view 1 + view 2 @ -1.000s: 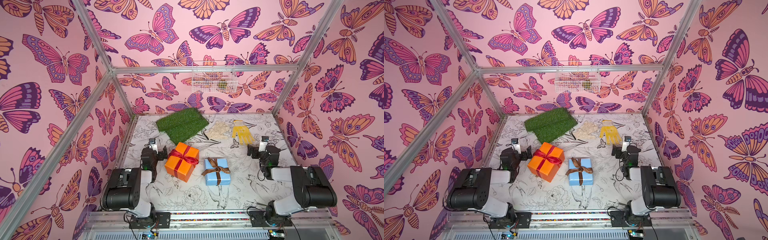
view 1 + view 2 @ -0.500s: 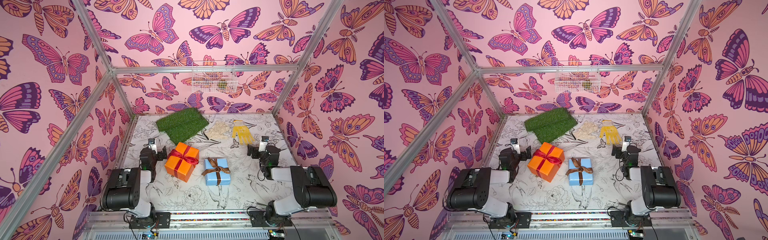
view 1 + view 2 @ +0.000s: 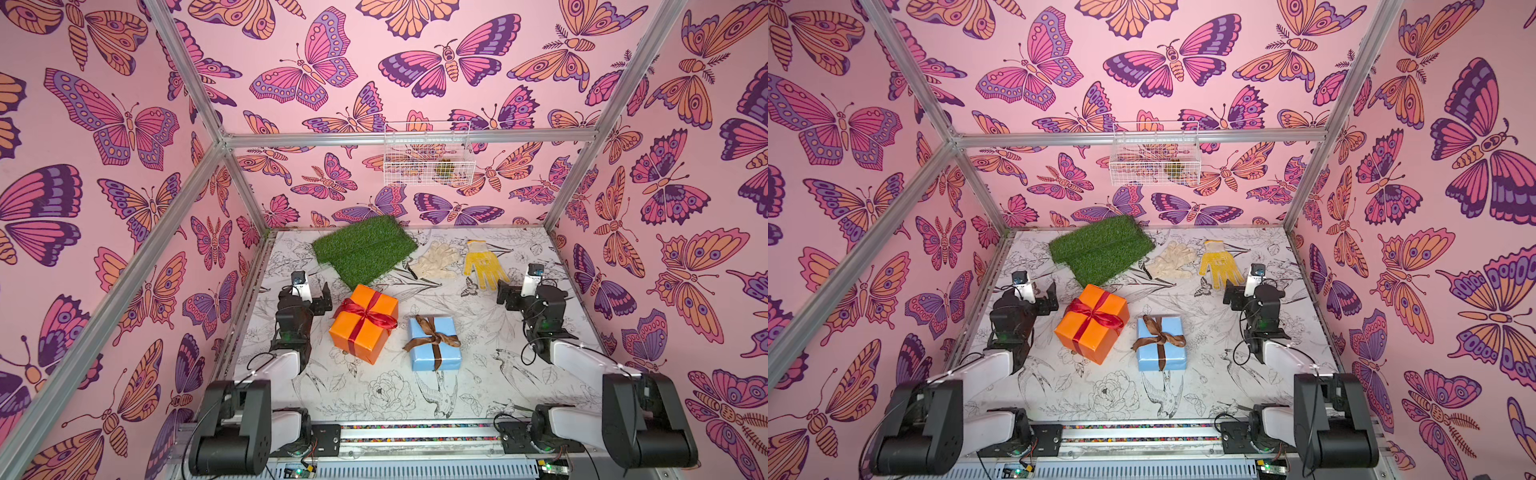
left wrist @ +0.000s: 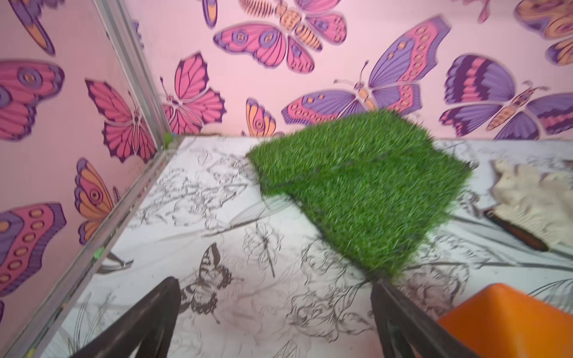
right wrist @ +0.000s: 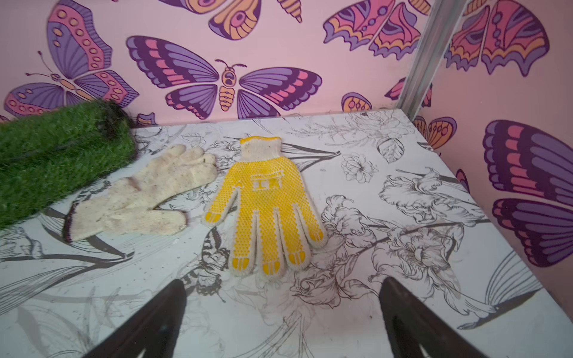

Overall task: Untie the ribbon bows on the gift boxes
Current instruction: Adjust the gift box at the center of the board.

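In both top views an orange gift box (image 3: 343,332) (image 3: 1073,332) stands mid-table with a red ribbon bow (image 3: 365,313) (image 3: 1096,313) tied crosswise on top. To its right lies a flatter light blue gift box (image 3: 446,353) (image 3: 1173,357) with a tied brown ribbon bow (image 3: 432,338) (image 3: 1158,338). My left gripper (image 3: 320,297) (image 4: 275,280) hangs open just left of the orange box, whose corner (image 4: 508,322) shows beside one finger. My right gripper (image 3: 505,293) (image 5: 282,280) is open and empty, well right of the blue box.
A green grass mat (image 3: 365,251) (image 4: 356,186) lies at the back, just behind the orange box. A white glove (image 3: 436,259) (image 5: 148,195) and a yellow glove (image 3: 482,266) (image 5: 266,207) lie at the back right. A wire basket (image 3: 426,156) hangs on the back wall.
My left wrist has shifted slightly and its view is blurred by motion. The boxes and both bows have not moved, but the right arm has.
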Robot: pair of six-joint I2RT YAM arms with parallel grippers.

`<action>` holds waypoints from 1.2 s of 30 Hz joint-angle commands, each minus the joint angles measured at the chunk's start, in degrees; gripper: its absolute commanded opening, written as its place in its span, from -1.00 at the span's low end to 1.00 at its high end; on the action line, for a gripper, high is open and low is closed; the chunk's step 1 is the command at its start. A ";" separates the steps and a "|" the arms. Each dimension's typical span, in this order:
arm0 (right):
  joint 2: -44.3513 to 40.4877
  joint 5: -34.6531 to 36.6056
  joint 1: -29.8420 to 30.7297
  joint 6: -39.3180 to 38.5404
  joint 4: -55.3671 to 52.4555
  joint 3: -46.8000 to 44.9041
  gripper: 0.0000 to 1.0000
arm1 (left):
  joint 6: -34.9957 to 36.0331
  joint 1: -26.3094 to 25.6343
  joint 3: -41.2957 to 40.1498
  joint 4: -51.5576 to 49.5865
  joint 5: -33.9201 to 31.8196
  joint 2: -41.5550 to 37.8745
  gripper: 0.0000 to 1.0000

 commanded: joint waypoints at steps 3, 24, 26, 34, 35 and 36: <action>-4.19 1.05 5.76 1.35 -18.92 8.13 0.96 | -0.73 -4.27 9.10 -20.25 -3.91 -5.71 0.95; -18.45 0.69 28.08 12.97 -63.87 21.24 0.68 | -0.02 -37.02 37.76 -60.07 -2.15 -6.70 0.94; -19.97 -0.50 29.94 14.26 -65.67 20.51 0.64 | -0.54 -38.95 39.08 -62.56 -1.27 -6.16 0.94; -22.98 -2.58 37.37 19.92 -67.85 16.15 0.47 | -3.13 -43.42 40.25 -67.65 7.93 -3.95 0.84; -22.97 -3.13 37.97 20.32 -67.75 15.31 0.46 | -3.56 -43.76 39.82 -67.71 9.36 -3.78 0.81; -23.04 -3.47 38.51 20.73 -67.68 14.65 0.44 | -3.89 -44.14 39.50 -67.69 9.97 -3.60 0.79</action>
